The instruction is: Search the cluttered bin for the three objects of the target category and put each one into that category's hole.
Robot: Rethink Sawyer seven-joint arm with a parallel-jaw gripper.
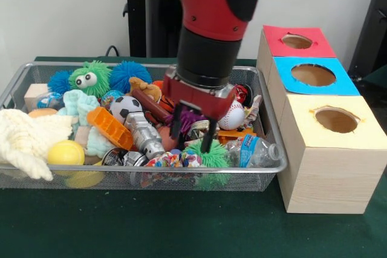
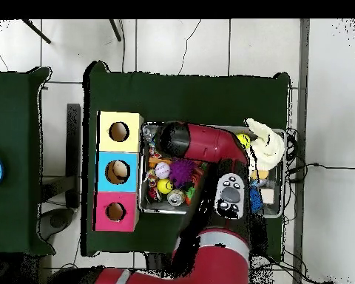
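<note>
Target category isn't identifiable from the views, so treating the whole wire bin as the search area – it's packed. Gripper hangs down inside the bin's right half, its two dark fingers spread apart with nothing between them, tips just above a green spiky ball and a multicoloured beaded ball at the near wall. Right beside the gripper: a baseball, a purple spiky toy partly hidden behind the fingers, and a plastic water bottle lying on its side against the right wall. Left of the gripper – a soccer ball, a grey metal cylinder toy, an orange perforated block, a yellow ball and a cream knitted cloth draped over the left end of the near rim. Far row has a green fuzzy toy with googly eyes flanked by two blue spiky balls. Three boxes stand in a row just beside the bin's right wall (each has one round hole on top): red box farthest, blue box in the middle, yellow box nearest. Holes look empty as far as can be seen. In the overhead view the arm covers most of the bin, so contents under it can't be checked there.
</note>
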